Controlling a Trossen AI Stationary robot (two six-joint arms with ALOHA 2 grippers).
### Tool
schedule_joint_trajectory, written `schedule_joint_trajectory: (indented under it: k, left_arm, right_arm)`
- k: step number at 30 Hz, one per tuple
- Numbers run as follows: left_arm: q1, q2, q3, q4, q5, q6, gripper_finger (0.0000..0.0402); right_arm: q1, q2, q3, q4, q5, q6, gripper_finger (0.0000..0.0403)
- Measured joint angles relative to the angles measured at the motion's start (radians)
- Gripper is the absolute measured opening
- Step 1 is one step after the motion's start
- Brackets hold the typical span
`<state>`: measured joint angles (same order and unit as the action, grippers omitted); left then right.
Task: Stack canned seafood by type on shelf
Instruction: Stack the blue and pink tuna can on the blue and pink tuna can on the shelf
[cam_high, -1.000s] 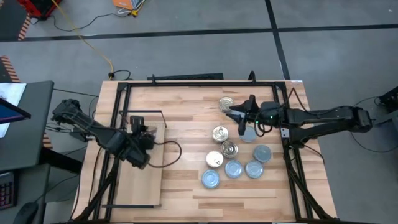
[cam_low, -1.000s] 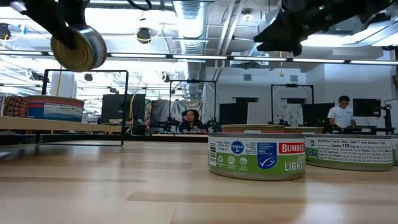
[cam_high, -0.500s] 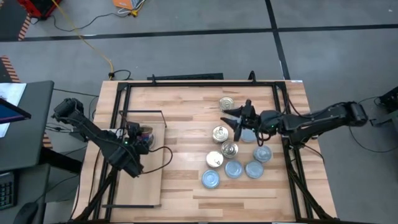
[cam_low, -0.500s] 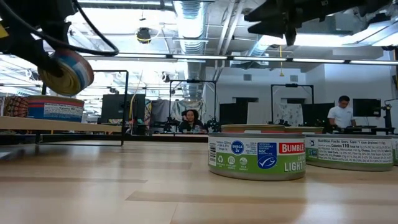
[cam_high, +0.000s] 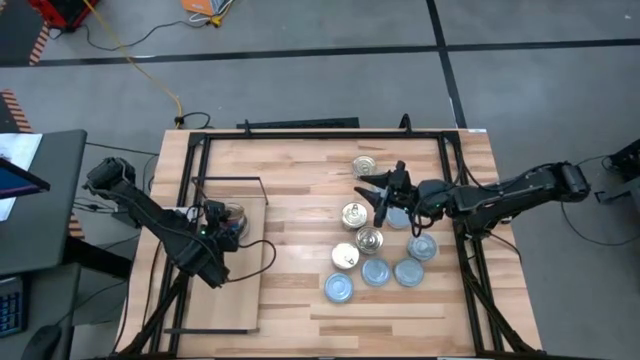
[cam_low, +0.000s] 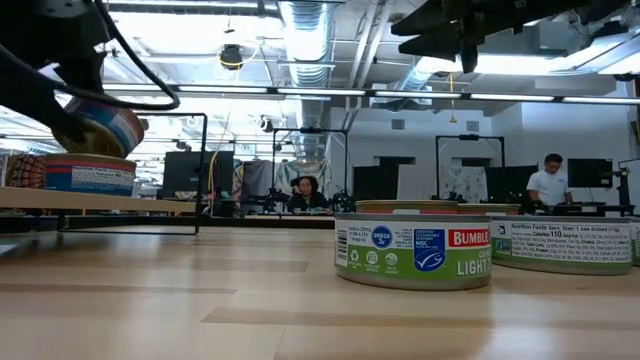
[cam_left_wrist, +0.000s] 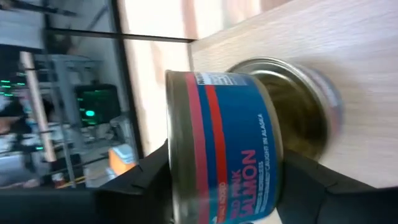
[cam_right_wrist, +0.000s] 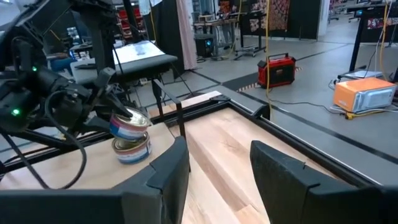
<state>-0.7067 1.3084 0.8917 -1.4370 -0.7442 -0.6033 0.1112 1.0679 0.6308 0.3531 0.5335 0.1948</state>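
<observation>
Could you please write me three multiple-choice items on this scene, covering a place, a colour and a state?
1. Where is the left gripper?
A. over the shelf
B. over the tin cluster
C. off the table

2. What colour is the held salmon tin's label?
A. green
B. blue with a red stripe
C. yellow

3. What is the right gripper doing?
A. gripping a tin
B. open and empty
C. resting on the shelf

Answers: 1 A, the high view puts it above the pale board; 2 B, the left wrist view shows it; 3 B, its fingers stand apart with nothing between.
</observation>
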Motion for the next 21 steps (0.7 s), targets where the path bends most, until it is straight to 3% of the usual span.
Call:
schedule_joint_trajectory:
  k: [7,13,21]
  left_arm:
    - [0.000,-0.001,0.050,0.036,0.087,0.017,0.0271]
    - [0.005,-0.001,0.079,0.037,0.095,0.022,0.0320]
    - [0.011,-0.001,0.136,0.056,0.102,0.091,0.0329]
  right_arm:
    - [0.000,0.000,0.000,0.001,0.000,-0.008,0.0198]
    - [-0.002,0.000,0.000,0.002,0.000,-0.008,0.0198]
    - [-0.008,0.000,0.000,0.032,-0.001,-0.040,0.0198]
